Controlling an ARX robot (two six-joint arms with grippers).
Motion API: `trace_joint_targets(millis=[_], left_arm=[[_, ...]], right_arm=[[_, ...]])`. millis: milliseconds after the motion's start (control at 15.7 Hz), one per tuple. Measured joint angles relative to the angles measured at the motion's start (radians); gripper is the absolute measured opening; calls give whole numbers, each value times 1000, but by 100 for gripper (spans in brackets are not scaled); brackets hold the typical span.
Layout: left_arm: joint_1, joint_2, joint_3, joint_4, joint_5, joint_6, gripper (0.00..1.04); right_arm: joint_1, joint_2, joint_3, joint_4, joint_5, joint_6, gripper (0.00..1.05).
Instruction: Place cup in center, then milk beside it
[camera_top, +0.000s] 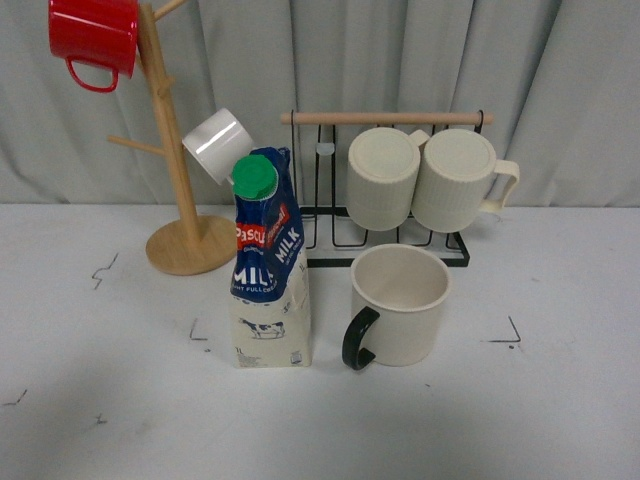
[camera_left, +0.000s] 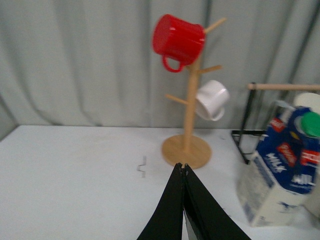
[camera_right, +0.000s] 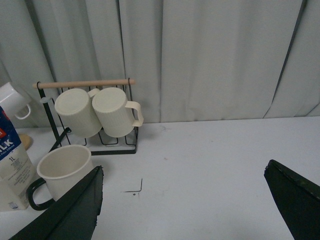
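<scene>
Your left tool (camera_left: 185, 167) shows two matte black, tapering wedge fingers; your right tool (camera_right: 190, 200) shows the same smooth black blades.

Table front (camera_top: 320, 430) open — gap between milk (camera_top: 270, 270) and cup (camera_top: 400, 305) narrow; rack (camera_top: 400, 185) blocks behind.

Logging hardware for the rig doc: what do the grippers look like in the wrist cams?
Left gripper: plain matte black fingers tapering to a point. Right gripper: wide, flat black fingers with angular edges. No cables, markings or sleeves visible; neither arm appears in the front view.
</scene>
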Motion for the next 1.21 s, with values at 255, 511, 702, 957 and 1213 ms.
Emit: trace_joint_targets(millis=[255, 511, 702, 957, 1213], left_arm=[[2, -135, 0, -127, 10, 0, 2], [2, -232, 0, -226, 10, 0, 2], [2, -293, 0, -288, 10, 0, 2], [3, -471, 7, -469, 8, 0, 2], [3, -471, 1, -477, 10, 0, 11]], right_arm=[[0, 0, 0, 0, 0, 0, 98], [0, 0, 0, 0, 0, 0, 98], [0, 0, 0, 0, 0, 0, 98], [0, 0, 0, 0, -1, 0, 98], [0, 0, 0, 0, -2, 0, 98]])
